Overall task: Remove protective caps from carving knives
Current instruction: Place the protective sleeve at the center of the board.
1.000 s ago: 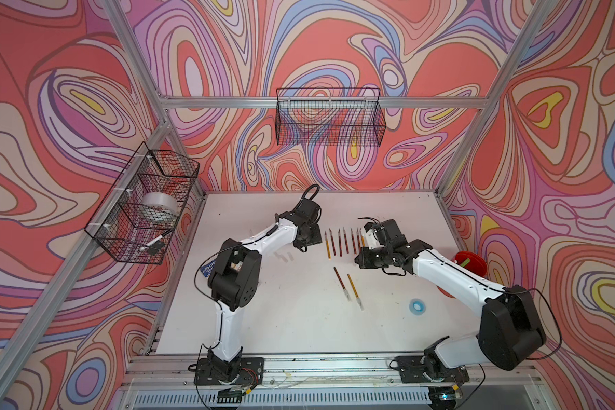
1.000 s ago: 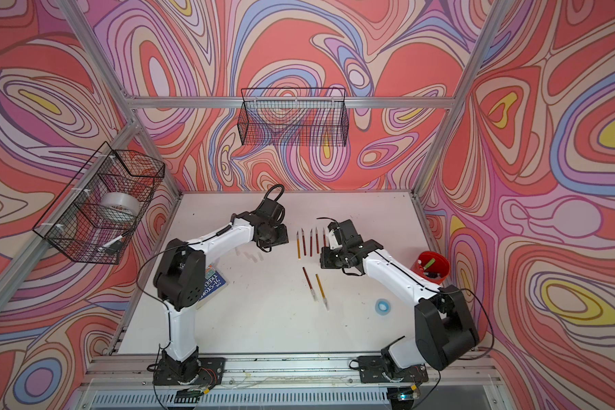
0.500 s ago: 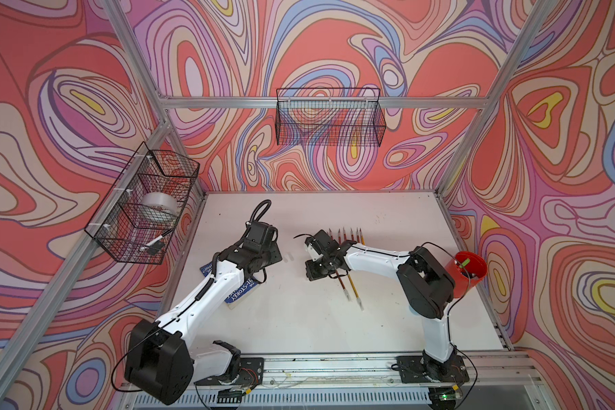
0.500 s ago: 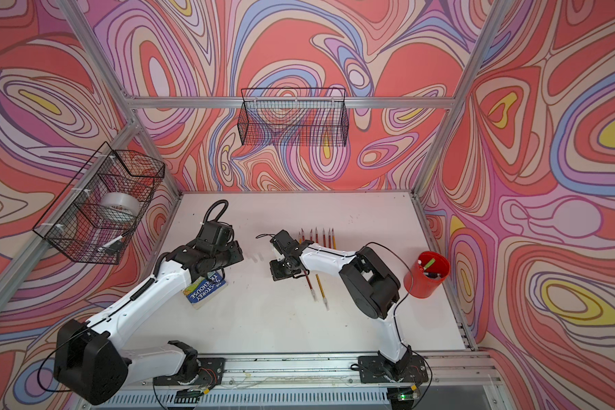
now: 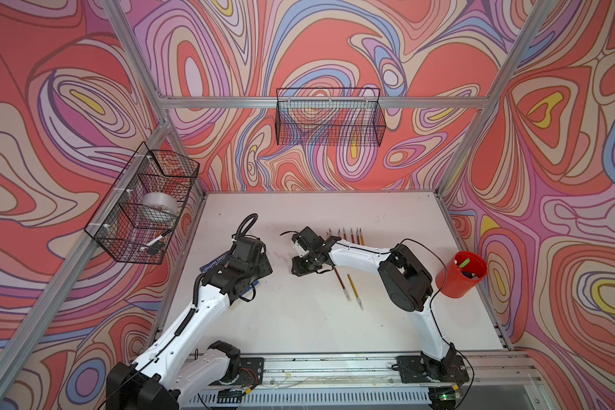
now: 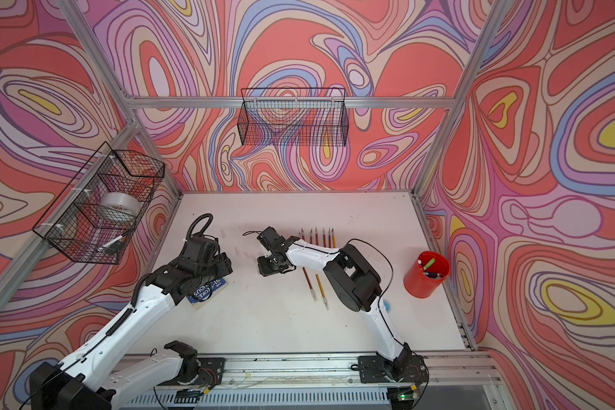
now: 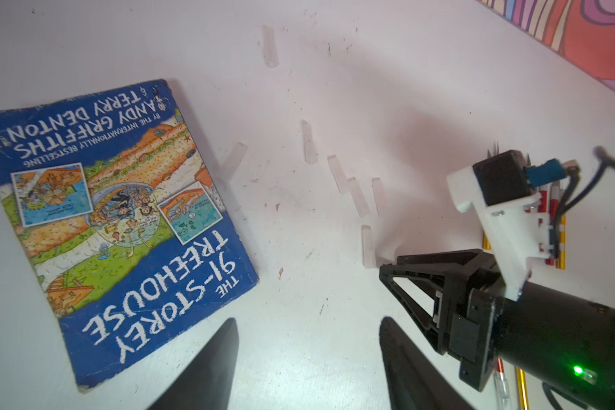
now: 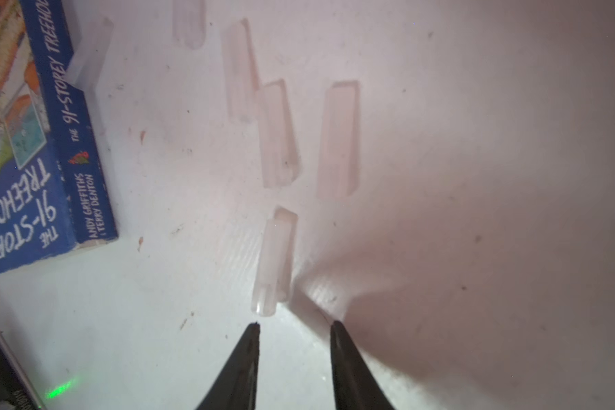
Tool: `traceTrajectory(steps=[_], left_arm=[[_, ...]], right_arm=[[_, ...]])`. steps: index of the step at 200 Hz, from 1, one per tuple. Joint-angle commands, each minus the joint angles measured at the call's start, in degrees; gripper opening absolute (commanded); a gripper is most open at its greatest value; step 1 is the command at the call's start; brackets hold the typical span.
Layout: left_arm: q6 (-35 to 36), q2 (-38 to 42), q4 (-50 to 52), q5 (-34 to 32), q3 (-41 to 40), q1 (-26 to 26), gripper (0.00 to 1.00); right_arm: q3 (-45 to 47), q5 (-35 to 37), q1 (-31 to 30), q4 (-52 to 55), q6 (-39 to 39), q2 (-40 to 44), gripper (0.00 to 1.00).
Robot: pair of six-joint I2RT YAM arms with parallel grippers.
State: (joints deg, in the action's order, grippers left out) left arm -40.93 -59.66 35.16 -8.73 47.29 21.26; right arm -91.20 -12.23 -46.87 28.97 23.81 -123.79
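Protective caps (image 7: 308, 142), seven loose, lie on the table (image 7: 86, 42) beside one book (image 7: 121, 220).

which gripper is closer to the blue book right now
Left. The left gripper hangs just beside the book; the right gripper sits farther off, among the loose caps.

Caps (image 8: 274, 259): transl. matt plastic; table (image 8: 476, 124): scuffed matt wht.

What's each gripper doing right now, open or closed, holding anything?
Left gripper: open, empty.
Right gripper: open, empty; a protective cap lies just ahead of its tips.
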Motion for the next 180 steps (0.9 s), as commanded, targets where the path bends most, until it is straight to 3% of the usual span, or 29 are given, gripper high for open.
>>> traceTrajectory(steps=[1,40,77,135,180], left_arm=[[0.75,-2.21,-1.86,3.58,-0.74,-0.47,0.57],[0.85,-7.48,-8.04,9.66,-0.42,-0.46,0.54],[1.54,-13.87,-9.39,9.32,2.48,1.67,0.54],[1.07,-21.46,-12.56,12.28,5.69,4.48,0.59],[0.85,-22.87,-12.77,12.80,6.15,5.11,0.60]], right_arm=[[5.00,6.38,-0.13,3.83,-1.48,9.63,0.32],[16.14,18.66,-0.15,10.84,-1.85,21.83,0.27],[22.56,19.79,-0.14,14.97,-0.35,28.76,0.32],[27.91,20.93,-0.15,13.69,-0.78,27.78,0.32],[27.40,21.33,0.03,10.66,-2.14,23.39,0.30]])
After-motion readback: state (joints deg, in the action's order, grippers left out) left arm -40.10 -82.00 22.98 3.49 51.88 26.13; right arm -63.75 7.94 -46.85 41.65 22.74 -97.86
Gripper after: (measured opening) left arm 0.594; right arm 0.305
